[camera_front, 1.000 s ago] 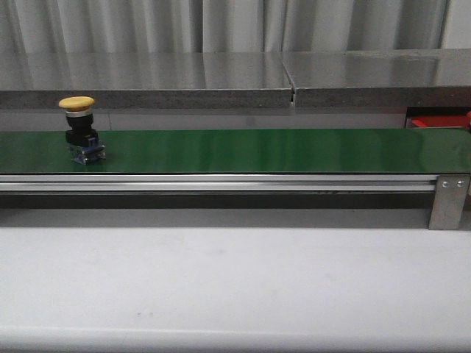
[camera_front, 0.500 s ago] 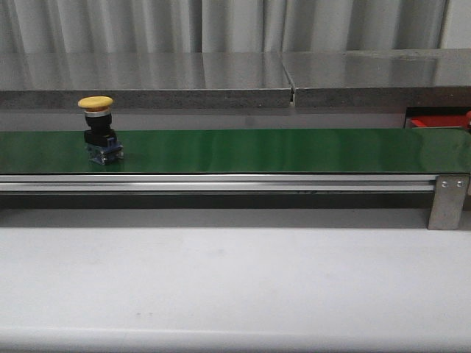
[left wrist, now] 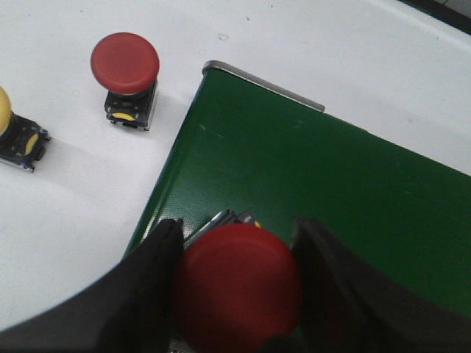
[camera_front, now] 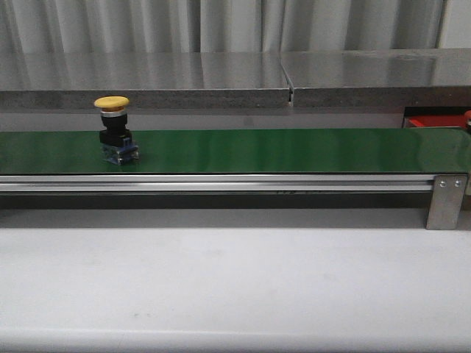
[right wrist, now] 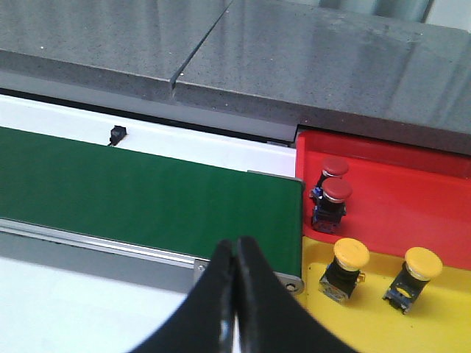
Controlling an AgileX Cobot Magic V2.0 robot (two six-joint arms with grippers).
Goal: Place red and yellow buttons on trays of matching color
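A yellow button (camera_front: 115, 132) stands upright on the green belt (camera_front: 294, 150), toward its left end in the front view. The left gripper (left wrist: 237, 290) is clenched on a red button (left wrist: 239, 283) over the near corner of the belt, with another red button (left wrist: 126, 76) on the white table (left wrist: 66, 213) beside the belt. The right gripper (right wrist: 235, 283) is pressed closed and empty above the belt's end, where the red tray (right wrist: 412, 191) holds two red buttons and the yellow tray (right wrist: 368, 312) two yellow ones.
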